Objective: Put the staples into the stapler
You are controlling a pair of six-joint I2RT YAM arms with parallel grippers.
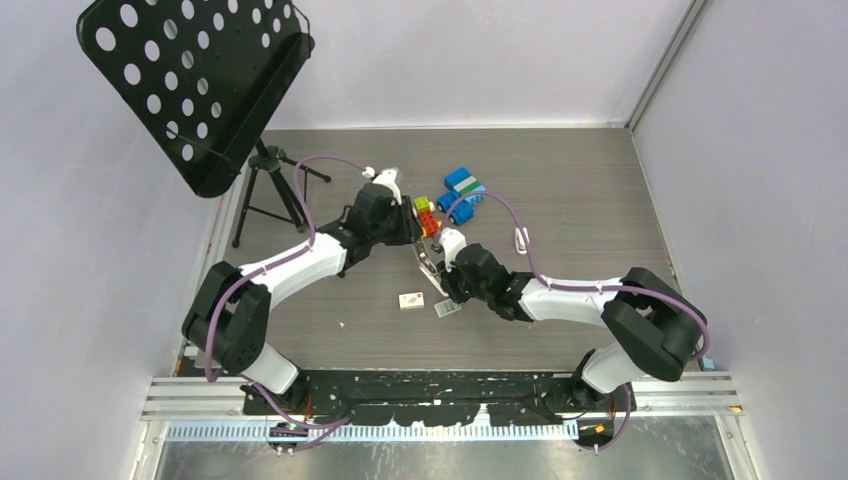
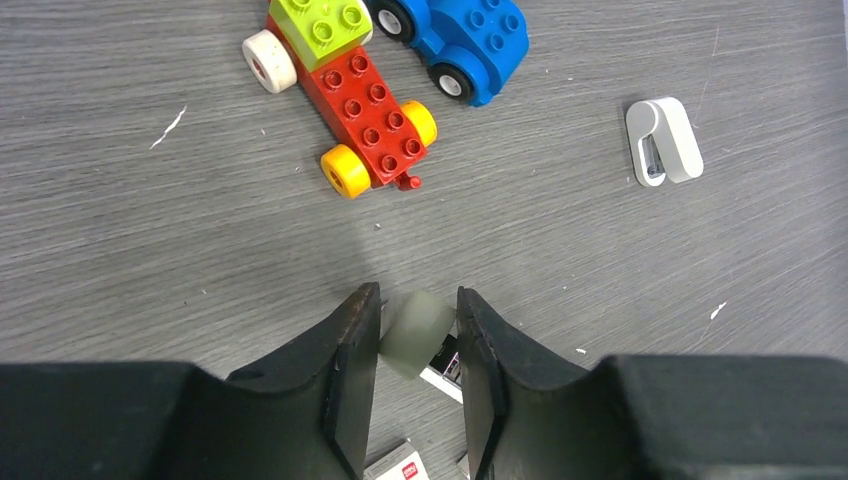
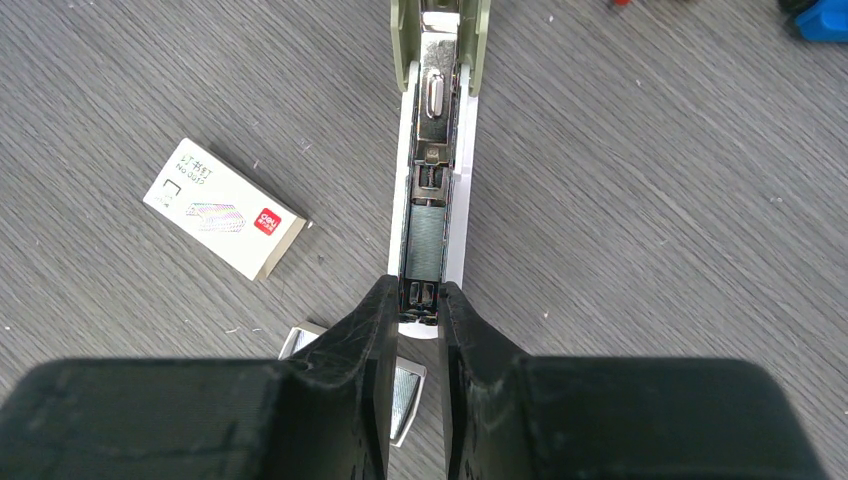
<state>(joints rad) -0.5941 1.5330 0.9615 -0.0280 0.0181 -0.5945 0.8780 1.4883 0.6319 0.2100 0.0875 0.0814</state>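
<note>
Top: both arms meet mid-table [image 1: 600, 200] over the stapler [image 1: 431, 270]. L wrist: left gripper [image 2: 418, 300] closing on stapler's grey-beige lid. R wrist: right gripper [image 3: 418, 287] clamped on stapler's near end. The staples [image 3: 425, 240] sit in its open channel, w/ a small box [image 3: 225, 220] just left.

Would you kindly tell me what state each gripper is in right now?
Left gripper: closing on the stapler, at its raised lid tip.
Right gripper: closed on the stapler's near base end.
</note>
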